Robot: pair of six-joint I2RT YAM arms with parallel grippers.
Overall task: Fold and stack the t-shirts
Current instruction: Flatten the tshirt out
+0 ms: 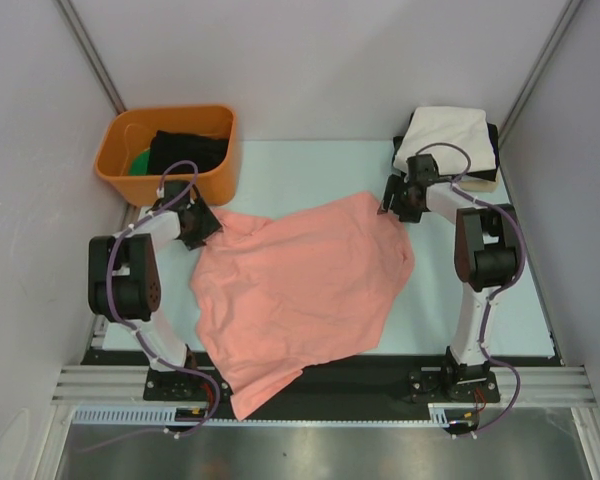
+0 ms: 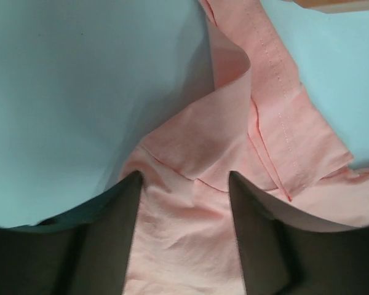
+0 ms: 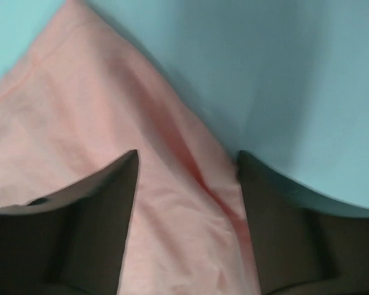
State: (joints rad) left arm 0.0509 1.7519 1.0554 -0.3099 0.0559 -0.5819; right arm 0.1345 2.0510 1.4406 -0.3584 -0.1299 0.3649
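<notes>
1. Dark fingers (image 2: 104, 246) of the left gripper (image 2: 184, 178) fill the bottom of its wrist view. They are spread apart, with a bunched fold of the salmon-pink t-shirt (image 2: 234, 141) lying between them, and the jaws stand open, not pinched.
2. Likewise the right gripper (image 3: 186, 157) has its jaws parted, astride a smooth, tapering edge of the same shirt on the pale blue-green table (image 3: 307, 80).
3. Seen from above, both arms are bent sharply. The elbows are folded back toward the bases, the forearms reach forward, and the wrists pitch down onto the shirt's far corners. The left gripper is at the far-left corner, the right at the far-right.
4. Soft and lightly rippled, the shirt lies spread over the middle of the table. A stitched hem shows in the left wrist view, and the shirt's near-left part droops over the table's near edge.
5. At the far right, a cream-white t-shirt (image 1: 448, 135) folded into a rectangle tops a stack, and a black layer shows at its edge.
6. At the far left, a glossy orange tub (image 1: 120, 170) with rounded corners holds black cloth (image 1: 188, 150).
</notes>
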